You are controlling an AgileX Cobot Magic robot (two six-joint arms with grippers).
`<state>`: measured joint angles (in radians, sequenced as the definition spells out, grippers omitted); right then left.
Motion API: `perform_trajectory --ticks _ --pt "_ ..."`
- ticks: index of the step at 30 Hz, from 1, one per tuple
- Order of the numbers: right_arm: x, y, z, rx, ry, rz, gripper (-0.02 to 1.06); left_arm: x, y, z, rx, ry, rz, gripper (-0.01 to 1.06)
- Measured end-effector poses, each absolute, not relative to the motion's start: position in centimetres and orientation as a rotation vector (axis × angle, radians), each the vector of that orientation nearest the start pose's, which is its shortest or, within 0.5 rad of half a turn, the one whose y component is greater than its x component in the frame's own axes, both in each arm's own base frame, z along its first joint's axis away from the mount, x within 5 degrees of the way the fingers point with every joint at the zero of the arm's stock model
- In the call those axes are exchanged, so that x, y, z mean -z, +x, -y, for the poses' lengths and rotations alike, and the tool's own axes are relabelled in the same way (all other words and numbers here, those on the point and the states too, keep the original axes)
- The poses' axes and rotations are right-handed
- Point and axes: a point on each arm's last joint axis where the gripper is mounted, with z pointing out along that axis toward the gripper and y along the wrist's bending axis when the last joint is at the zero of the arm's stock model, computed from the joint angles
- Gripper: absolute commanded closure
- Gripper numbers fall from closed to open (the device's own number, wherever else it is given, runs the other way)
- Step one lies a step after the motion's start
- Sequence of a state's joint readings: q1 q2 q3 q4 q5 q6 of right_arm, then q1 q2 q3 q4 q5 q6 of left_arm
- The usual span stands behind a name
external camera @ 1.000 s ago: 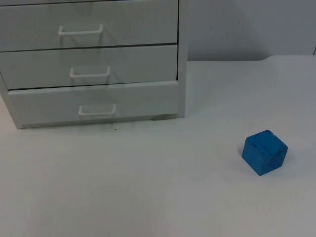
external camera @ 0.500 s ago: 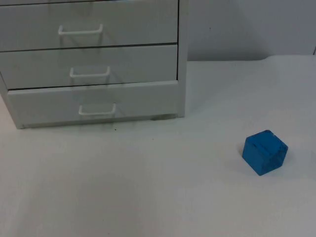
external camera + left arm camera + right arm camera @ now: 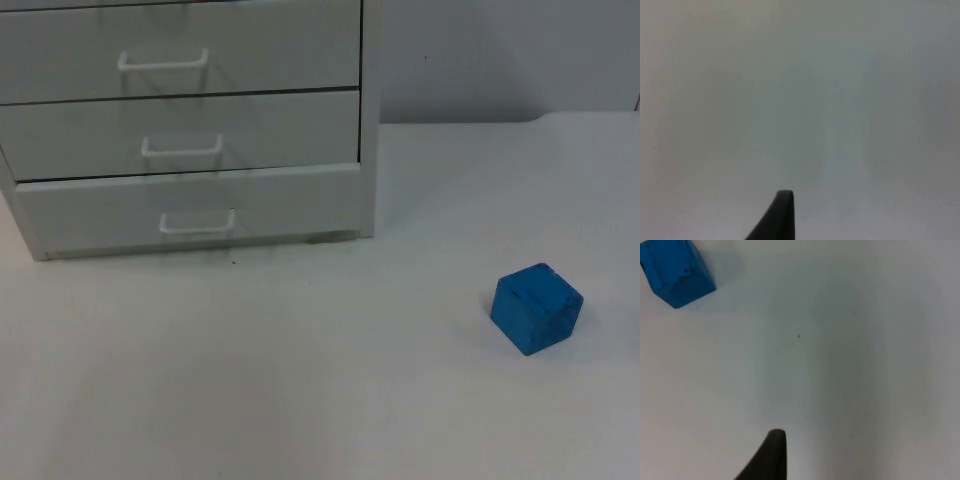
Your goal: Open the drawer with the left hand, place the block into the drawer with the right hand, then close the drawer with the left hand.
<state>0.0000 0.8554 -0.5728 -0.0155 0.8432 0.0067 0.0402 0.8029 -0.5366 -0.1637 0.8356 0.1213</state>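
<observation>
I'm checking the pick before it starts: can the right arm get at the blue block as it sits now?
Probably yes. The blue block sits alone on the white table, apart from the drawer cabinet, with nothing beside or over it. The right end effector looks onto bare table near the block.

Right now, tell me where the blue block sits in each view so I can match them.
Top view: blue block on the white table, right of the cabinet.
Right wrist view: blue block on the table, away from the fingertip.
Left wrist view: bare table.
Shared landmark: the table.
</observation>
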Motion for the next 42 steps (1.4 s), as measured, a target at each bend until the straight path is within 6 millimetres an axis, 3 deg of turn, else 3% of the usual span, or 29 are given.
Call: perform_trajectory --ticks 3,5,7,12,16,17,19,22,23,27,28,31,32,36,37,41,42 --pt "-25.6 14.1 0.1 0.007 0.004 -2.606 0.0 -25.6 13.7 1.1 0.208 0.042 -2.596 0.09" --pt "-25.6 14.1 0.0 -0.002 0.009 -2.606 0.0 -26.0 14.8 1.5 0.272 0.069 -2.604 0.25" --pt "-25.6 14.1 0.0 -0.002 0.009 -2.606 0.0 -26.2 15.2 1.7 0.311 0.077 -2.603 0.33" --pt "-25.6 14.1 -0.1 -0.017 0.016 -2.605 0.0 -27.2 17.4 2.8 0.46 0.159 -2.56 0.33" --pt "-25.6 14.1 -0.3 -0.05 0.033 -2.603 0.0 -28.6 19.1 5.2 0.542 0.342 -2.506 0.33" --pt "-25.6 14.1 -0.3 -0.053 0.034 -2.603 0.0 -29.1 19.7 6.5 0.526 0.45 -2.479 0.33" --pt "-25.6 14.1 -0.3 -0.053 0.034 -2.603 0.0 -29.2 19.8 7.1 0.513 0.492 -2.469 0.33" --pt "-25.6 14.1 -0.3 -0.057 0.036 -2.603 0.0 -28.7 20.6 10.8 0.353 0.751 -2.419 0.33" --pt "-25.6 14.1 -0.3 -0.057 0.036 -2.603 0.0 -28.7 20.6 10.8 0.353 0.751 -2.419 0.33" --pt "-25.6 14.1 -0.3 -0.057 0.036 -2.603 0.0 -26.5 20.6 14.9 0.088 1.094 -2.316 0.33" --pt "-25.6 14.1 -0.3 -0.057 0.036 -2.603 0.0 -26.5 20.6 14.9 0.088 1.094 -2.316 0.33" --pt "-25.6 14.1 -0.3 -0.057 0.036 -2.603 0.0 -24.0 21.0 17.4 -0.183 1.353 -2.197 0.33" --pt "-25.6 14.1 -0.3 -0.057 0.036 -2.603 0.0 -24.0 21.0 17.4 -0.183 1.353 -2.197 0.33" --pt "-25.6 14.1 -0.2 -0.044 0.029 -2.605 0.0 -20.8 22.4 18.9 -0.346 1.486 -2.132 0.33" --pt "-25.6 14.1 -0.2 -0.044 0.029 -2.605 0.0 -20.8 22.4 18.9 -0.346 1.486 -2.132 0.33" --pt "-25.6 14.1 -0.2 -0.044 0.03 -2.605 0.0 -17.0 23.0 19.3 -0.362 1.601 -2.054 0.33" --pt "-25.6 14.1 -0.2 -0.044 0.03 -2.605 0.0 -17.0 23.0 19.3 -0.362 1.601 -2.054 0.33"
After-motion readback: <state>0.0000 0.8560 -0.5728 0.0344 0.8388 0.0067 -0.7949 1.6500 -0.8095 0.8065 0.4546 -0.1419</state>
